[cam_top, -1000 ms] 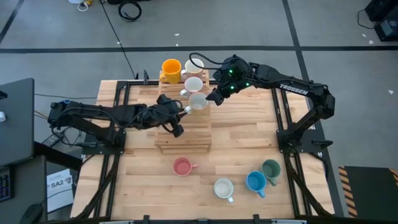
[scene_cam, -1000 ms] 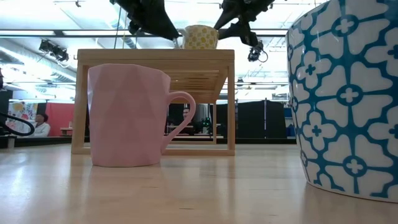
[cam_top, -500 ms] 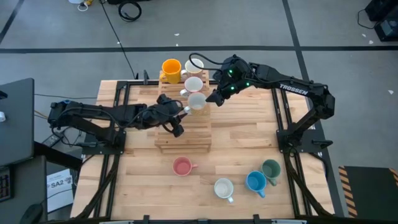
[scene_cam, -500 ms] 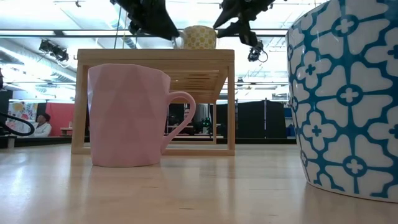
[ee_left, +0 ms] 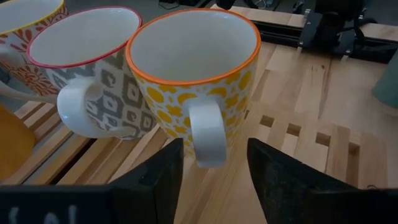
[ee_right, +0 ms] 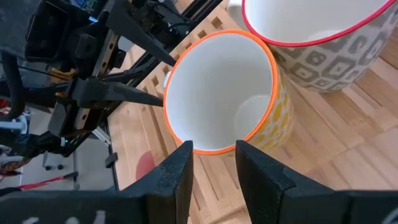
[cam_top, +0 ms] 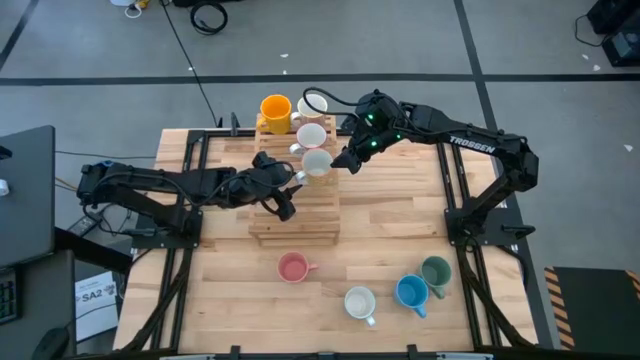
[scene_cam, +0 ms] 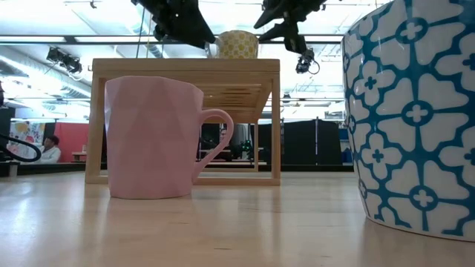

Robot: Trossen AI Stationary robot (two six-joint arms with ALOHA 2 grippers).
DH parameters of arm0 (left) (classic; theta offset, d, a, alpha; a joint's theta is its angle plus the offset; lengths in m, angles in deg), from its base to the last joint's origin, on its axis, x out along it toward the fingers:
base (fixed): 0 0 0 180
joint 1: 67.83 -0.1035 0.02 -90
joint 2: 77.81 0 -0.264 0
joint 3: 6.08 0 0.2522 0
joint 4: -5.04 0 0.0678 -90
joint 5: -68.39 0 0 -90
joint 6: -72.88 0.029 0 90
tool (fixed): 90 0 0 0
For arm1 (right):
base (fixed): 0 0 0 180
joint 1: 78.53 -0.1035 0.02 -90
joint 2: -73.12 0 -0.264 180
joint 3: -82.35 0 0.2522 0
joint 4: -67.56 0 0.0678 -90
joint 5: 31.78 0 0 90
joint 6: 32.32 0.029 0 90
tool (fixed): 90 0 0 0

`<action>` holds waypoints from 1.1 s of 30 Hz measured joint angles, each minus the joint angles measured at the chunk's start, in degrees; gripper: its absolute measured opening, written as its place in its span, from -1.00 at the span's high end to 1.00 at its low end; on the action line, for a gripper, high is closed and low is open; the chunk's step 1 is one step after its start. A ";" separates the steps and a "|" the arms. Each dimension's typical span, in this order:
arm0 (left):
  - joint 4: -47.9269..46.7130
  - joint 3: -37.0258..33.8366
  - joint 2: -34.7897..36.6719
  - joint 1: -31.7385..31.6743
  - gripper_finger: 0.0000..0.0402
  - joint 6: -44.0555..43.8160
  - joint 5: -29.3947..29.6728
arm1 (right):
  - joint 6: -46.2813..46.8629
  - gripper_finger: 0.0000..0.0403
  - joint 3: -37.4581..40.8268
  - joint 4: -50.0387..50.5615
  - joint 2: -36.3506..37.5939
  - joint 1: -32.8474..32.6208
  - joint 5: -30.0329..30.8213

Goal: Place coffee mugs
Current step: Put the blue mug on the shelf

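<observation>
A mug with an orange rim and yellow pattern (cam_top: 317, 162) (ee_left: 193, 74) stands upright by its base on top of the wooden rack (cam_top: 295, 215). My left gripper (ee_left: 214, 146) is open, a finger on each side of the mug's handle (ee_left: 208, 134) with a gap on both sides. My right gripper (ee_right: 213, 149) is open at the mug's opposite side (ee_right: 219, 149), by the rim. Behind it on the rack stand a grey-patterned mug with a red rim (cam_top: 311, 135), a white mug (cam_top: 313, 104) and an orange mug (cam_top: 275, 110). My right gripper has its fingertips (ee_right: 185, 152) at the mug's rim on the side away from the handle, slanting down from the table's right. I cannot tell whether they touch the mug.
On the table near the front edge stand a pink mug (cam_top: 293, 267) (scene_cam: 152, 137), a white mug (cam_top: 359, 302), a blue patterned mug (cam_top: 411, 292) (scene_cam: 415, 119) and a dark green mug (cam_top: 436, 271). Black frame rails run along both sides of the table (cam_top: 380, 230).
My left gripper has opened around the mug's handle and let go of it. The mug stays upright on the rack. In the low view my right gripper has risen slightly beside the mug.
</observation>
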 joint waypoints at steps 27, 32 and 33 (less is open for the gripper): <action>-15.47 0.00 9.55 7.85 -0.06 -1.66 0.72 | -5.55 0.37 9.05 15.16 17.98 -23.88 21.71; -15.58 0.00 9.35 11.75 -0.06 -1.68 2.40 | -3.38 0.37 14.93 11.27 17.77 -31.07 21.79; -15.54 0.00 9.35 12.41 -0.06 -1.71 2.66 | -3.03 0.37 16.10 10.14 17.57 -32.47 21.79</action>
